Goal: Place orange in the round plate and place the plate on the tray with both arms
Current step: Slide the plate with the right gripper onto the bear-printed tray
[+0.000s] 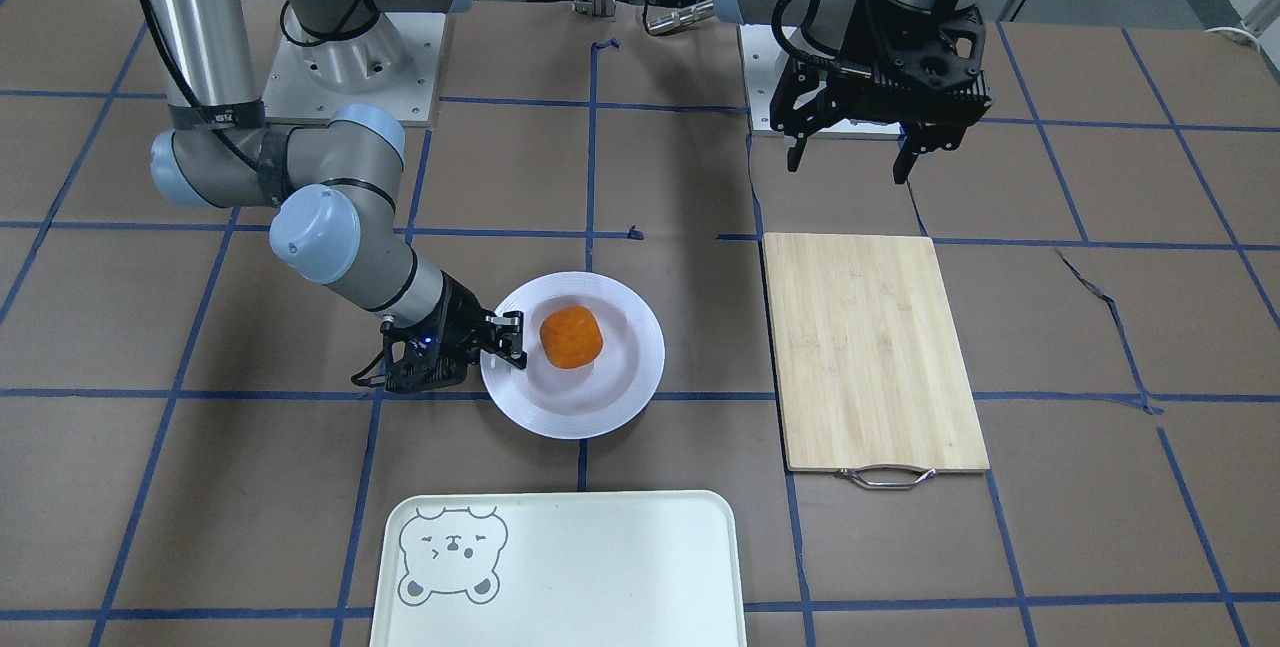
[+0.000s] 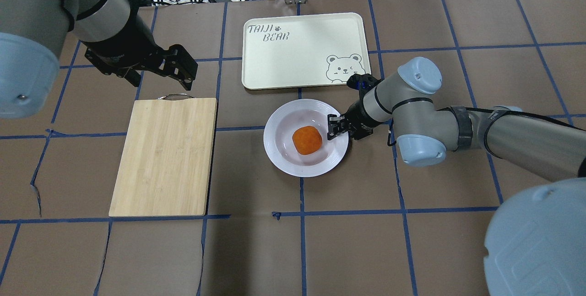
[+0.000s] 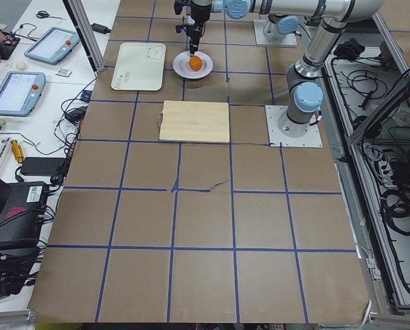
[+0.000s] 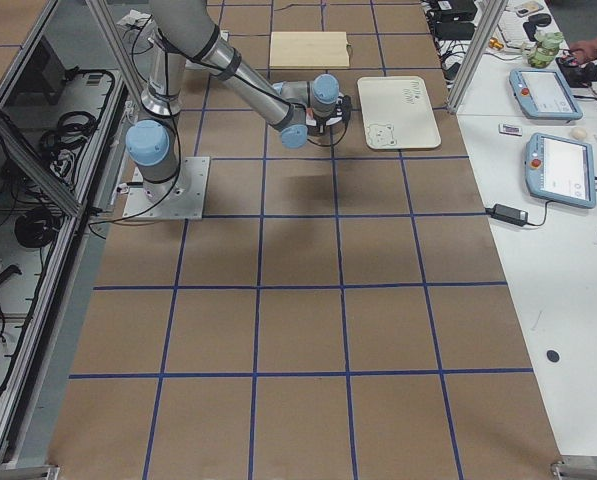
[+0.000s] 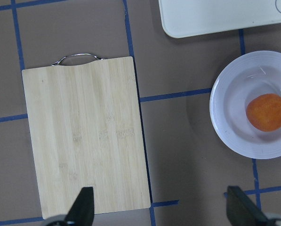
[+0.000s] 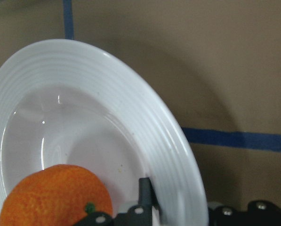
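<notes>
The orange (image 1: 571,336) (image 2: 306,140) lies in the sunken centre of the round plate (image 1: 600,407) (image 2: 284,149), which rests on the table just short of the tray (image 1: 600,567) (image 2: 293,53). My right gripper (image 1: 505,339) (image 2: 335,127) reaches in low from the side and is still closing on the plate's ribbed rim. In the right wrist view one finger (image 6: 145,190) lies inside the rim beside the orange (image 6: 55,197). My left gripper (image 1: 850,165) (image 2: 160,75) (image 5: 161,209) hangs open and holds nothing, high over the handle end of the cutting board.
A bamboo cutting board (image 1: 870,347) (image 2: 165,154) with a metal handle lies on the left arm's side of the plate. Brown paper with blue tape lines covers the table. The tray has nothing on it.
</notes>
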